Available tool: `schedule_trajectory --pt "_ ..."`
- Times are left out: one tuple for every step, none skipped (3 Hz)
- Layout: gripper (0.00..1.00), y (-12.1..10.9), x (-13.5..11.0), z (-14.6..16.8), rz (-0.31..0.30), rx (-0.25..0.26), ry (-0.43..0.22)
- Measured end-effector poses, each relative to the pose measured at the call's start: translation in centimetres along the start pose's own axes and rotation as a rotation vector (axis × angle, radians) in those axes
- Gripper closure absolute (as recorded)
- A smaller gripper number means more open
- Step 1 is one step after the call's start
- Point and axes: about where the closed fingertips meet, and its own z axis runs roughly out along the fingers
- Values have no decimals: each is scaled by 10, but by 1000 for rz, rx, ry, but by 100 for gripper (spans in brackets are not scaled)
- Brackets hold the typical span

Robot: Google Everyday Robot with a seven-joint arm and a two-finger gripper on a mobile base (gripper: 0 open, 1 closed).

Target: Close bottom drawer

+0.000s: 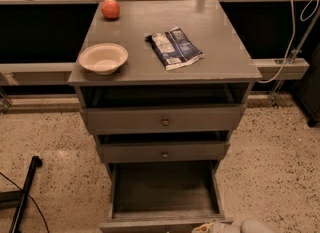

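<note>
The bottom drawer (165,192) of the grey cabinet is pulled far out, and its empty plank floor shows. Its front panel (150,224) lies at the bottom edge of the view, and its knob is out of view. My gripper (205,227) sits at the bottom edge, just right of centre, right at the drawer front's right end. Only its pale tip and a grey-white arm segment (252,226) show.
The middle drawer (164,152) and top drawer (164,120) stand slightly out. On the cabinet top (215,62) are a beige bowl (103,58), a red apple (110,9) and a blue-white snack bag (173,47). A black stand leg (25,192) lies on the speckled floor at left.
</note>
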Motion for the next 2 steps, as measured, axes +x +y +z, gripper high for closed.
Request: schedule_trajectory --pt "95 -6 15 11 18 17 11" --pt "100 -26 26 24 28 73 12"
